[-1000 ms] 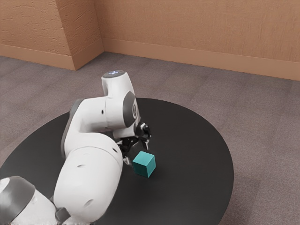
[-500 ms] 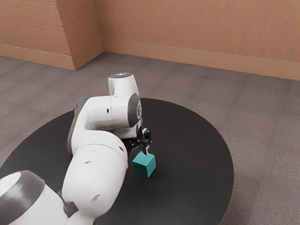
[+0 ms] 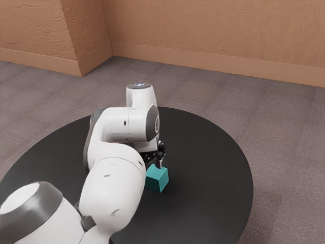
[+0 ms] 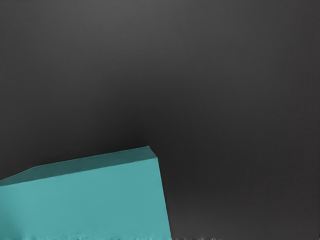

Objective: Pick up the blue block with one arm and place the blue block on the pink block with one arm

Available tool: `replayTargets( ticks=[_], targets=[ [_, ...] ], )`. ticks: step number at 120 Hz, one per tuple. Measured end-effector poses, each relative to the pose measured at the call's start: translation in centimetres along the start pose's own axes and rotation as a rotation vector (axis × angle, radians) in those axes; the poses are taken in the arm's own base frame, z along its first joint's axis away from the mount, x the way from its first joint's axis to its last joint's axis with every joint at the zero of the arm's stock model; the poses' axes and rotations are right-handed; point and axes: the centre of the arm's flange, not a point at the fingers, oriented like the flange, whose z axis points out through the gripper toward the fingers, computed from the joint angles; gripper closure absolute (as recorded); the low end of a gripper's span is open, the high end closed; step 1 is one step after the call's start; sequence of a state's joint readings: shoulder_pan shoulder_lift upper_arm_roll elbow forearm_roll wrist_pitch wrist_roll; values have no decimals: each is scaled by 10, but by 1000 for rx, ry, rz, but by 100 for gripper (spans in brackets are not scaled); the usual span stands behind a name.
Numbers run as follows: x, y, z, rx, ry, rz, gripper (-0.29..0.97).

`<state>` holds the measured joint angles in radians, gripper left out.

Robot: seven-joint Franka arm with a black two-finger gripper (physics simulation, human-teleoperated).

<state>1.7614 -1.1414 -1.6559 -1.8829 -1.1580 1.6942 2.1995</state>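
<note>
A teal-blue block (image 3: 157, 179) rests on the round black table (image 3: 213, 168), close to the arm's white forearm. My black gripper (image 3: 158, 163) hangs just over the block's top rear edge, largely covered by the white wrist joint (image 3: 137, 124). In the wrist view the same block (image 4: 85, 200) looms large and close beneath my hand, with bare black tabletop (image 4: 200, 75) beyond it.
The arm's bulky white links (image 3: 109, 188) cover the table on the exterior view's left of the block. The table's rim (image 3: 249, 198) curves round on the exterior view's right. Grey carpet and tan walls surround it.
The arm has swung toward the exterior view's right, carrying my hand from beside the block to just over it. The block has stayed put.
</note>
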Motion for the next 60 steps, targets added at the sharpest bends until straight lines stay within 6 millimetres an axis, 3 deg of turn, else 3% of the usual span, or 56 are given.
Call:
replayTargets(
  ticks=[17, 27, 36, 60],
  targets=[
    [-5, 2, 9, -11, -15, -61, -3],
    [-6, 2, 11, -13, -17, -85, -14],
    [-6, 2, 12, -14, -18, -105, 0],
    [-3, 0, 22, -16, -11, -145, 0]
  ],
)
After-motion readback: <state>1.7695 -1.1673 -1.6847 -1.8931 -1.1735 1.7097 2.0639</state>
